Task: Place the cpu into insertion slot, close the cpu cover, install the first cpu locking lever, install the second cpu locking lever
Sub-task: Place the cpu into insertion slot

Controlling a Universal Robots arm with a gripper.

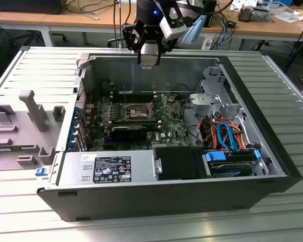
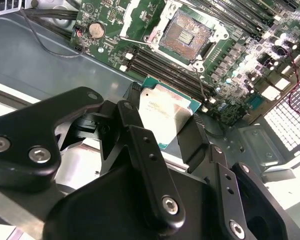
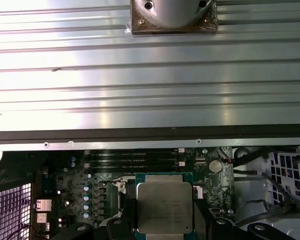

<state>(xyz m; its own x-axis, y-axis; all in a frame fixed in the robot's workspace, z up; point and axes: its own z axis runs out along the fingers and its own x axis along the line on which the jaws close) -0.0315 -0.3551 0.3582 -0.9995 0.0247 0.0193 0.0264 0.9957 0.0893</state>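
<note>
Silver-topped chip (image 2: 162, 107) sat clamped flat in the gripper (image 2: 165, 125). We noted the empty, dark-centred socket (image 2: 186, 35) lay below it on the green board (image 2: 112, 37), the two well apart.

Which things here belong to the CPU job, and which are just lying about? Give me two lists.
Job in hand:
cpu, gripped in the claw
insertion slot, empty, on the green motherboard

Lying about:
memory slots
coin battery
power supply
blue and orange cables
grey fixtures at the exterior view's left
</note>
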